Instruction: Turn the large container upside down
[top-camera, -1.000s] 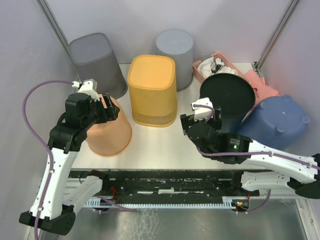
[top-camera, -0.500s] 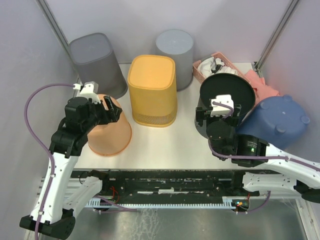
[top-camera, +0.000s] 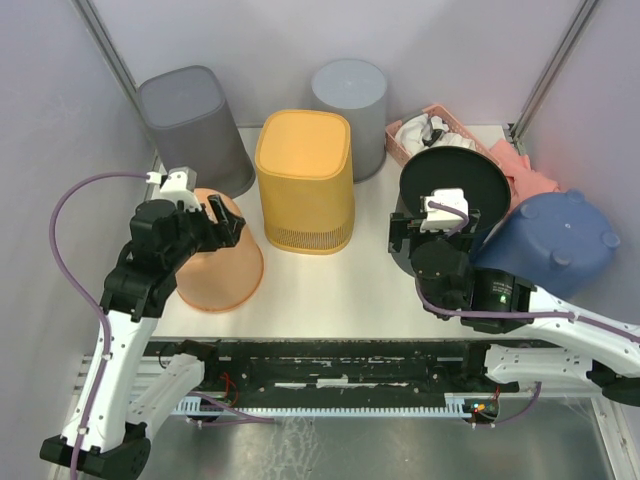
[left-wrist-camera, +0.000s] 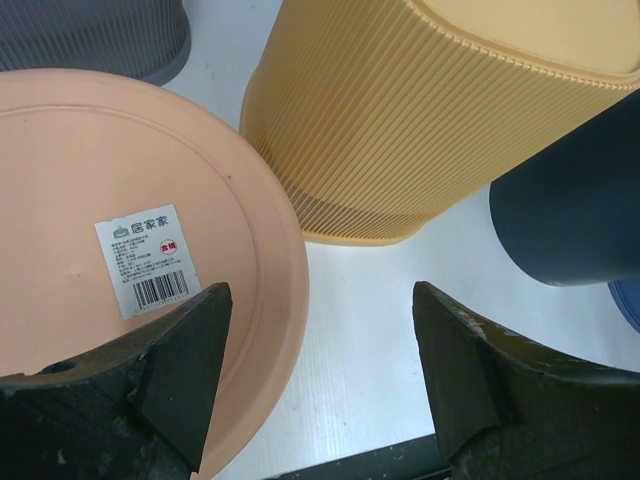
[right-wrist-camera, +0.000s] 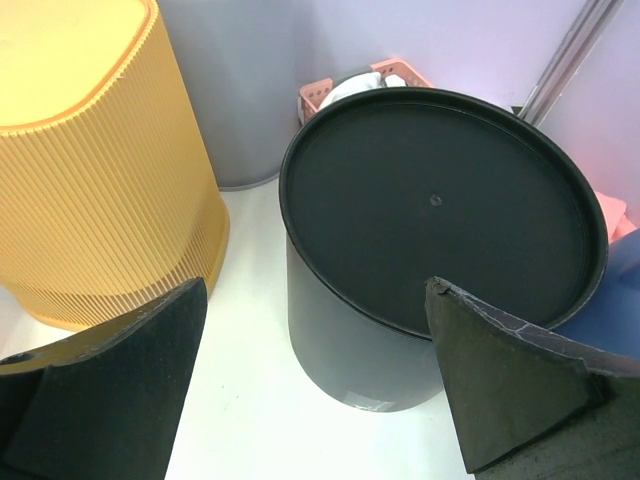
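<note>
A peach container (top-camera: 225, 270) stands at the left, its flat labelled face up (left-wrist-camera: 100, 180). My left gripper (top-camera: 215, 215) hangs over its right edge, open and empty (left-wrist-camera: 320, 300); its left finger is above the peach face and its right finger above the bare table. A black round container (top-camera: 460, 175) stands at the right, its wide flat dark face up (right-wrist-camera: 440, 210). My right gripper (top-camera: 432, 222) is just in front of it, open wide and empty (right-wrist-camera: 315, 290), touching nothing.
A yellow ribbed bin (top-camera: 305, 180) stands upside down between the two. A dark grey ribbed bin (top-camera: 190, 125) and a light grey cylinder (top-camera: 350, 105) are at the back. A blue tub (top-camera: 555, 240) leans at the right. A pink basket (top-camera: 430, 125) sits behind the black container.
My right gripper has swung right and back, from beside the yellow bin to the front of the black container. My left gripper has shifted slightly over the peach container.
</note>
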